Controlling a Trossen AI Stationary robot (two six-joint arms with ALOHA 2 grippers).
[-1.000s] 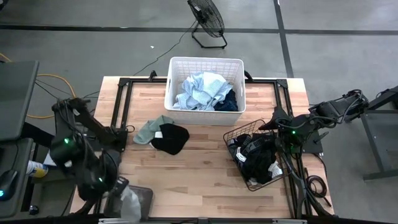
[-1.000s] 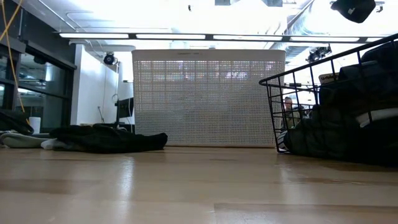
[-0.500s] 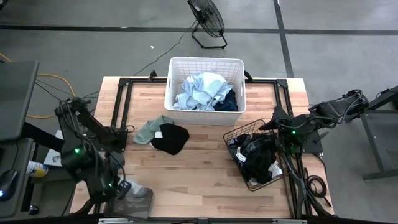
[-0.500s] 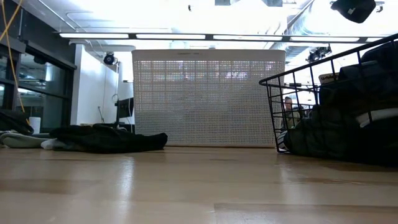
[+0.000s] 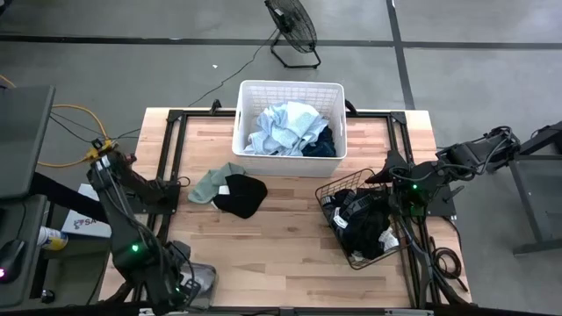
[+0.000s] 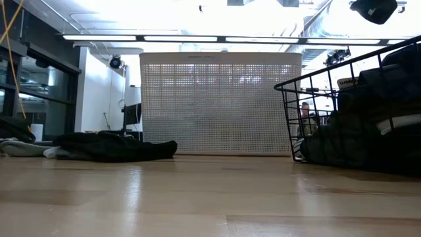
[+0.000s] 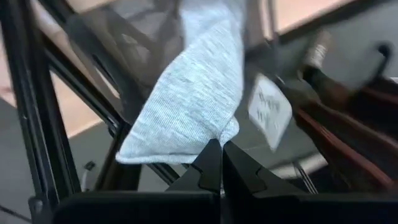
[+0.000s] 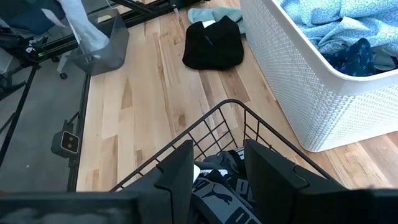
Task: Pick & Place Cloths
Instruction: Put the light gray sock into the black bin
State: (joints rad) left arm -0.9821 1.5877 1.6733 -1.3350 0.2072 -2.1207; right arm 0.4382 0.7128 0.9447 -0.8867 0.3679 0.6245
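Left wrist view: left gripper (image 7: pixel 221 163), jaws pinched together on the hem of a white-grey cloth (image 7: pixel 193 93) hanging just ahead of them. Right gripper (image 8: pixel 217 171), jaws partly apart, nothing between them, over the wire basket (image 8: pixel 205 134) of dark cloths (image 5: pixel 364 228).

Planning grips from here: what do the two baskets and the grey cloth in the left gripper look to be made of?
White basket: likely moulded plastic, matte, perforated lattice walls. Black basket: thin wire, probably coated metal, open grid. Grey cloth, pinched in the shut left gripper: fine knit, soft, draping.
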